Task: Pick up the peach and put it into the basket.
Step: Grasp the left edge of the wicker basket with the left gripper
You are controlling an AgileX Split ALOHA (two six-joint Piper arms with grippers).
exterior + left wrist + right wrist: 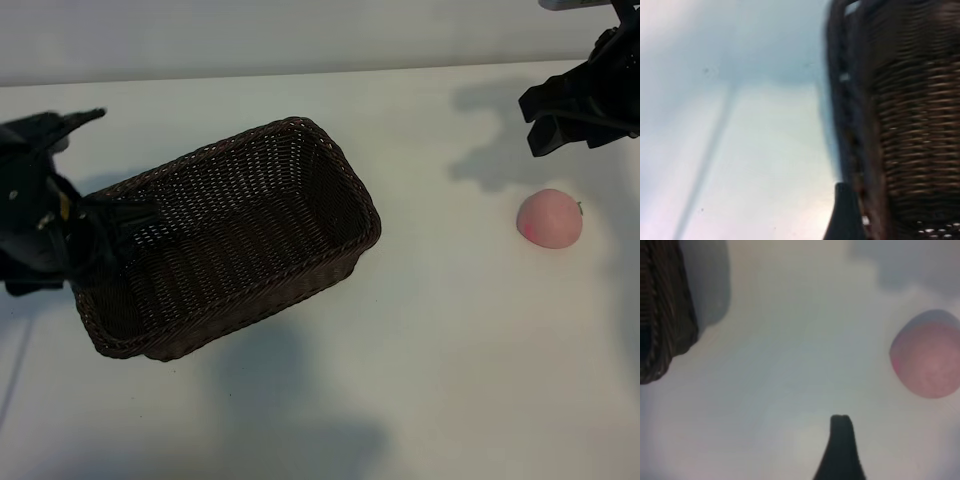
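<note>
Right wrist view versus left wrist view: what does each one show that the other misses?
Only the right wrist view shows the peach, lying loose on the table. Only the left wrist view shows the basket's woven side close up, filling one side of the picture. Both share the white table, part of the basket, and one dark fingertip.

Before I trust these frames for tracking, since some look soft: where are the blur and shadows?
Exterior view: sharp except for the blurred left gripper, with soft shadows on the table beside the basket and behind the peach. Left wrist view: the basket wall is smeared by blur, and a thin shadow streak crosses the table. Right wrist view: the peach is out of focus.
</note>
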